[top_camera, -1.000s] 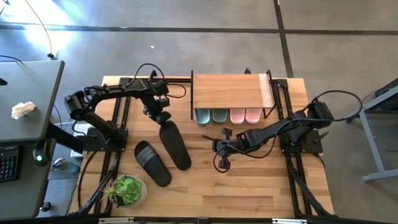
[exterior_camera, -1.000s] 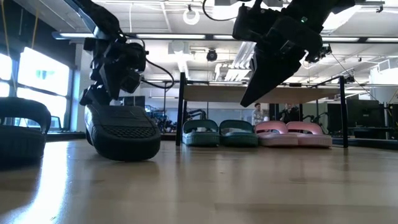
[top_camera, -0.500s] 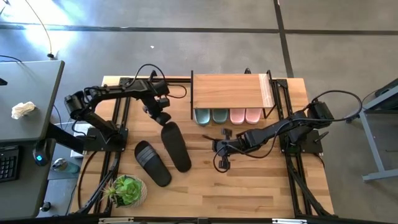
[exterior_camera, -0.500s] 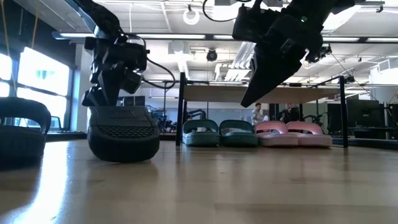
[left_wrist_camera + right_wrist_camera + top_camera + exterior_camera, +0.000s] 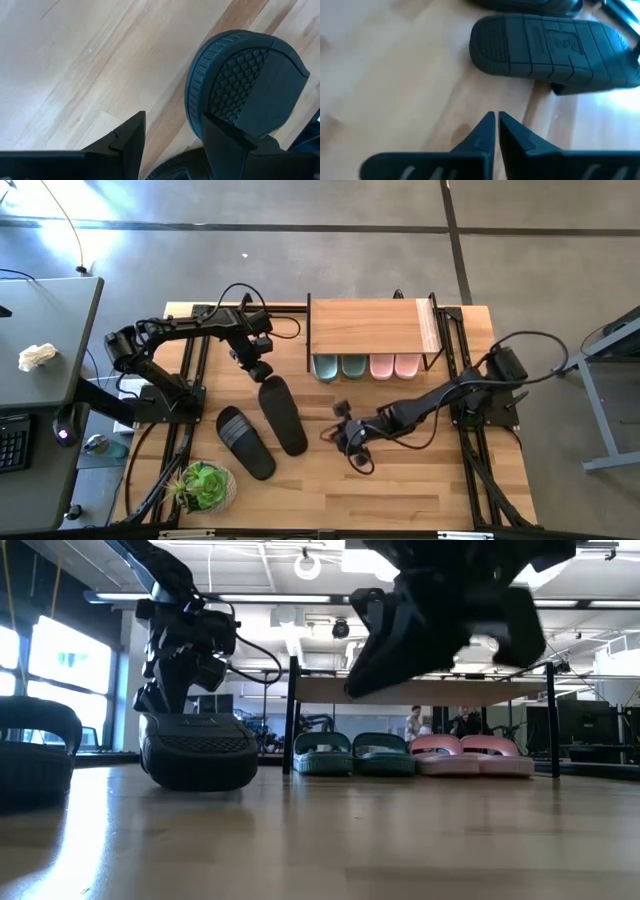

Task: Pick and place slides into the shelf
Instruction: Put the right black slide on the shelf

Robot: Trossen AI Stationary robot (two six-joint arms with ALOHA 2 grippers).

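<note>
My left gripper [image 5: 262, 370] hangs with its fingers spread just over the shelf-ward end of the black ribbed rubber slide [image 5: 282, 414] that lies sole-up on the light wooden tabletop [image 5: 420, 480], and holds nothing. That slide's long axis runs from near the low plank-topped shelf on thin black legs [image 5: 368, 326] down toward the table's front edge, tilted a little rightward as it goes; its mate, the second black ribbed slide [image 5: 245, 441], lies just beside it on the left, strap up, on a similar slant. Under the shelf the sage-green pair [image 5: 338, 365] and the pale pink pair [image 5: 395, 365] already sit side by side. My right gripper [image 5: 350, 442] hovers with its fingers pressed together, empty, near the upturned slide's front end. I judge this rubber light, bendy and grippy rather than slick, not fragile. The rounded end rim under my left fingers looks the best hold, since the flat sole is too wide.
</note>
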